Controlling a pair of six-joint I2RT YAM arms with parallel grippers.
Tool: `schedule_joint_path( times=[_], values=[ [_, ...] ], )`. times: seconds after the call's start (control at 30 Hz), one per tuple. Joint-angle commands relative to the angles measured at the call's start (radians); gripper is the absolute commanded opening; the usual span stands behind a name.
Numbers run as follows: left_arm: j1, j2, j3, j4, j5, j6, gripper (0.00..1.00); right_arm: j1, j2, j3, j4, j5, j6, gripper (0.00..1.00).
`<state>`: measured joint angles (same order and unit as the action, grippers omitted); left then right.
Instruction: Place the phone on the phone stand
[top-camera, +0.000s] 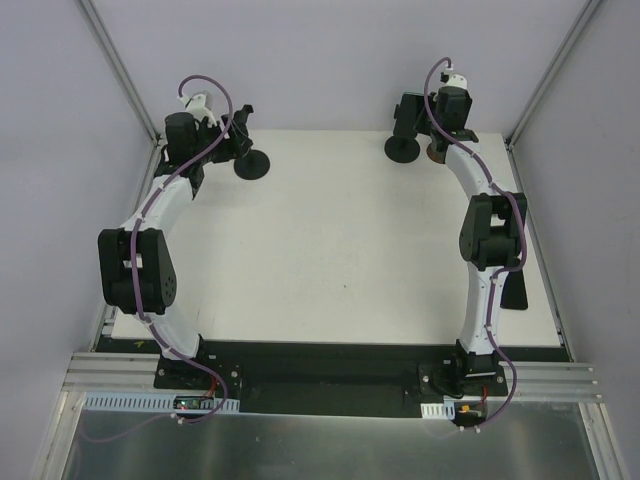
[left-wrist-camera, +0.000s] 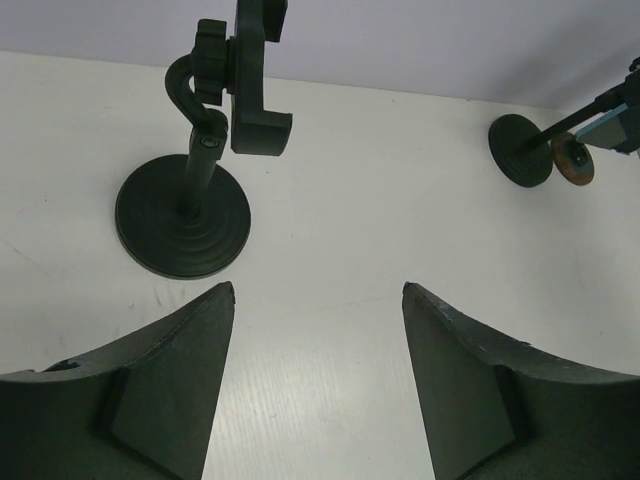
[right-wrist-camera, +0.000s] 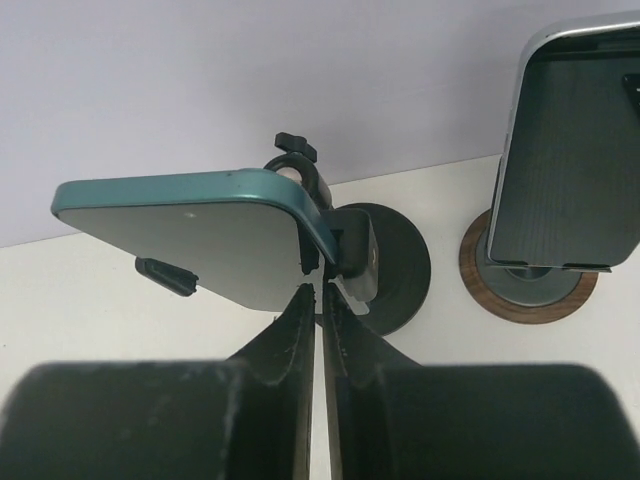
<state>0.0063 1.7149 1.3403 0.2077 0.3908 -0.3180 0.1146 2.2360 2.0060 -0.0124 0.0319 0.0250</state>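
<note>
L gripper (left-wrist-camera: 316, 290): hanging wide open over bare tabletop nr far-left corner, gripping nothing.
R gripper (right-wrist-camera: 320, 297): fingers pressing nearly together w/ only a slit btwn them, tips sitting just under teal phone's lower edge; can't tell if touching.
Tabletop (top-camera: 330, 260): white, lying under both arms.
L arm (top-camera: 150, 220): reaching twd far-left corner.
R arm (top-camera: 490, 230): reaching twd far-right corner.
Spare stand (left-wrist-camera: 183, 215): black, round base, standing upright just beyond L gripper.
Phone stand (right-wrist-camera: 395, 265): black, standing nr far-right corner.
Teal phone (right-wrist-camera: 210, 245): standing upright in phone stand's cradle; can't tell if fully seated.
Dark phone (right-wrist-camera: 575, 150): leaning upright on wood-rimmed stand (right-wrist-camera: 525, 300), just beside phone stand.
</note>
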Motion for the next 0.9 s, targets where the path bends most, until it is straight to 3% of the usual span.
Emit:
schedule_joint_path(
  times=[0.0, 0.17, 0.23, 0.33, 0.37, 0.47, 0.57, 0.7, 0.87],
  values=[
    [-0.003, 0.005, 0.049, -0.019, -0.049, 0.053, 0.66, 0.002, -0.055, -0.001, 0.022, 0.051, -0.008, 0.09],
    [-0.002, 0.011, 0.068, -0.039, -0.073, 0.085, 0.66, 0.003, -0.07, -0.026, 0.048, 0.02, -0.01, 0.13],
    [-0.035, 0.018, 0.082, -0.05, -0.104, 0.109, 0.69, 0.003, -0.091, -0.05, 0.052, -0.015, -0.011, 0.2],
    [-0.051, 0.034, 0.114, -0.06, -0.128, 0.147, 0.7, 0.007, -0.157, -0.16, 0.167, -0.088, -0.01, 0.39],
    [-0.055, 0.049, 0.126, -0.065, -0.142, 0.161, 0.7, 0.011, -0.189, -0.186, 0.186, -0.095, -0.011, 0.52],
    [-0.069, 0.095, 0.197, -0.099, -0.196, 0.206, 0.7, 0.033, -0.232, -0.22, 0.2, -0.105, -0.046, 0.68],
    [-0.078, 0.147, 0.282, -0.131, -0.243, 0.227, 0.68, 0.043, -0.269, -0.246, 0.207, -0.099, -0.063, 0.72],
    [-0.095, 0.196, 0.355, -0.152, -0.305, 0.247, 0.61, 0.051, -0.305, -0.28, 0.233, -0.109, -0.056, 0.73],
    [-0.131, 0.248, 0.407, -0.16, -0.377, 0.296, 0.61, 0.066, -0.345, -0.308, 0.249, -0.118, -0.06, 0.74]
  ],
)
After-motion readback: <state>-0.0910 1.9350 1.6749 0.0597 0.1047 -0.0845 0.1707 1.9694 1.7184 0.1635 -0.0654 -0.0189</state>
